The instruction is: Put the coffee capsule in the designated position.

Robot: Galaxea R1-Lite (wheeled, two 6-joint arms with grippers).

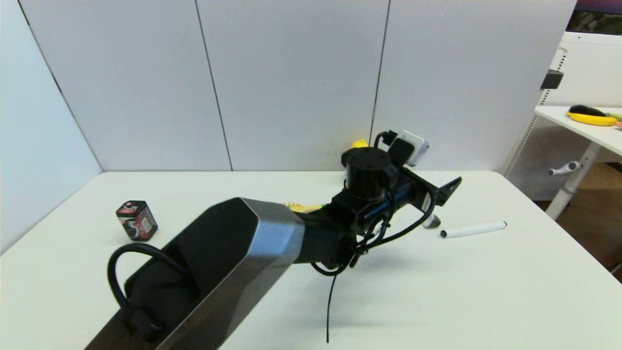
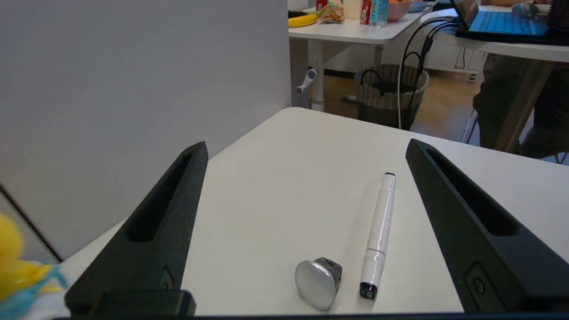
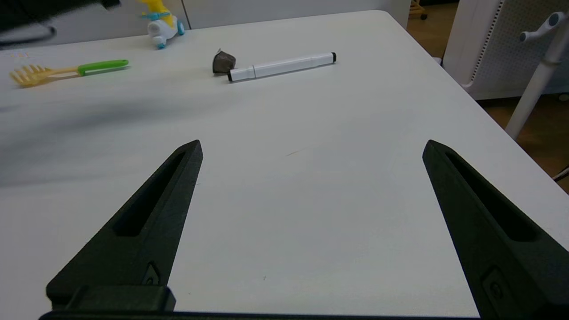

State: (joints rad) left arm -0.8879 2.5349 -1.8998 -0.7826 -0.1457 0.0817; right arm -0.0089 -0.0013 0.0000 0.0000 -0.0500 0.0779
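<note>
The coffee capsule lies on its side on the white table, its silvery foil face turned toward my left wrist camera, right beside a white marker. My left gripper is open and hovers well above the capsule, which sits low between the two fingers with nothing gripped. In the head view the left arm reaches across the table, and the capsule shows just below the gripper. My right gripper is open and empty over bare table near the front, far from the capsule.
A black tin with a red-and-white label stands at the left. A yellow fork with a green handle and a yellow toy lie near the back wall. The table's right edge is close to the marker.
</note>
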